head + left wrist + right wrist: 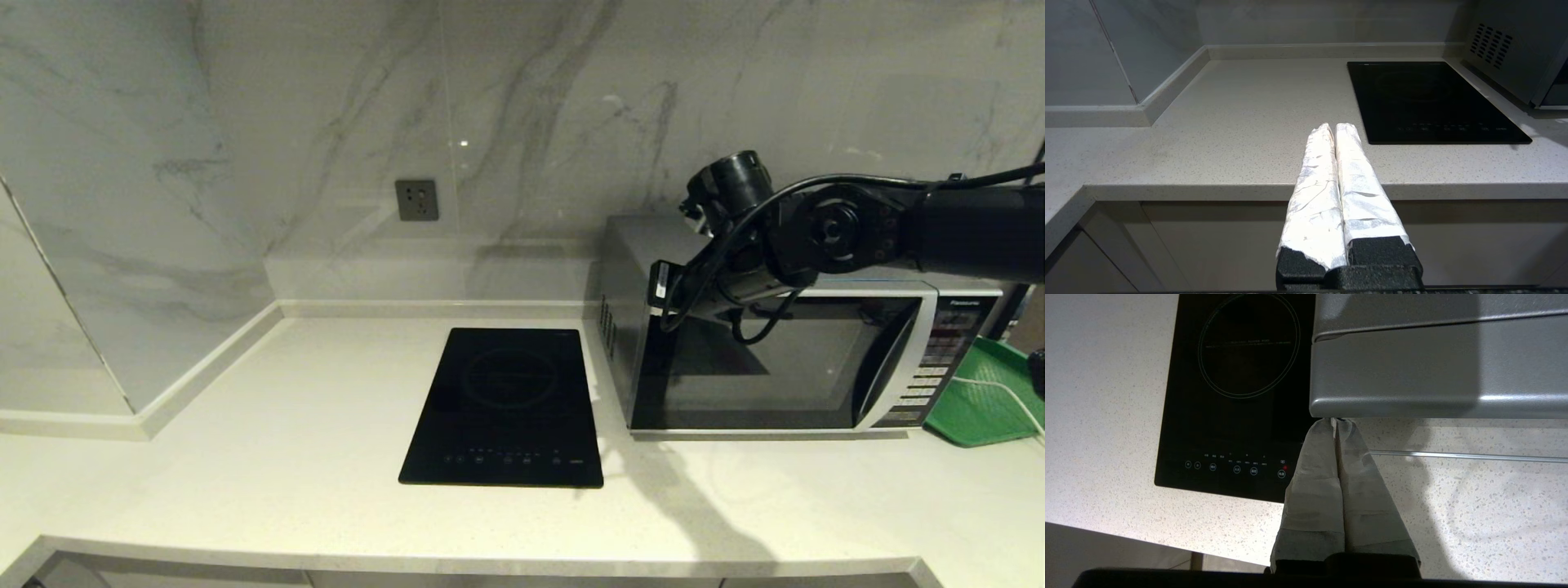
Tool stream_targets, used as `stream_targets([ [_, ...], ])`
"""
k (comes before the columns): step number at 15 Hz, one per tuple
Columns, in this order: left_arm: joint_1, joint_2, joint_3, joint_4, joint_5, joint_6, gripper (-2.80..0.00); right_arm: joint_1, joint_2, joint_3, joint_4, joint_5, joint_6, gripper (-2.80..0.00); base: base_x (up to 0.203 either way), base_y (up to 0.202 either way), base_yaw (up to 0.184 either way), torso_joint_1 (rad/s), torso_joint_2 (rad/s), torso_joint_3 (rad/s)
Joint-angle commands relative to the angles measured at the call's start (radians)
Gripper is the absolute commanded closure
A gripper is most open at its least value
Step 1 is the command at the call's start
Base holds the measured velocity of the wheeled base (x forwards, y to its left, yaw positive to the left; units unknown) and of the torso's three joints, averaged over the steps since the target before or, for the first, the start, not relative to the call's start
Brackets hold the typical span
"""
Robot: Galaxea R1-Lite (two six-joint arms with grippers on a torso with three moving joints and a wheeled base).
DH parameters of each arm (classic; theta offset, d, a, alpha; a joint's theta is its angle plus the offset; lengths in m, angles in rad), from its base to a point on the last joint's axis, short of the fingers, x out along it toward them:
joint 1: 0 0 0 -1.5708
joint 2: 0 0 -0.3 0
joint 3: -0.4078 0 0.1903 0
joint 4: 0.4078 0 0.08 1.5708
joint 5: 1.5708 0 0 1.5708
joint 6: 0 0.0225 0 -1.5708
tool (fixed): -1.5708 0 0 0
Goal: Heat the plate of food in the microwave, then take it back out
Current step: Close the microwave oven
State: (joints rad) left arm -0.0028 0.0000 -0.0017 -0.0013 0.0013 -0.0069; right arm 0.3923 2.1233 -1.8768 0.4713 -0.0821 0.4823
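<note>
The silver microwave (759, 376) stands on the counter at the right, its dark glass door closed. It also shows in the right wrist view as a grey body (1433, 367) and in the left wrist view as a vented side wall (1506, 49). My right arm (833, 229) reaches over the microwave's top front. My right gripper (1336, 421) is shut and empty, its tips at the top front edge near the left corner. My left gripper (1335, 126) is shut and empty, parked in front of the counter edge. The plate of food is out of view.
A flat black induction hob (506, 404) lies left of the microwave, with a red light (1285, 467) on its panel. A green tray (980, 400) with a white cable over it sits at the far right. A wall socket (416, 199) is behind.
</note>
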Motion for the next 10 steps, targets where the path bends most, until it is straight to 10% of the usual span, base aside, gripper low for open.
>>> stream_targets([
  [1,0.001,0.0,0.0,0.0,0.0,0.001,0.0,-0.003,0.028,-0.021,0.0,-0.003,0.002,0.0,0.0,0.0,0.0,0.0,0.0,0.0],
  [10,0.0,0.0,0.0,0.0,0.0,-0.001,0.0,-0.027,-0.001,-0.067,0.004,-0.036,0.009,0.0,0.0,0.0,0.0,0.0,0.0,0.0],
])
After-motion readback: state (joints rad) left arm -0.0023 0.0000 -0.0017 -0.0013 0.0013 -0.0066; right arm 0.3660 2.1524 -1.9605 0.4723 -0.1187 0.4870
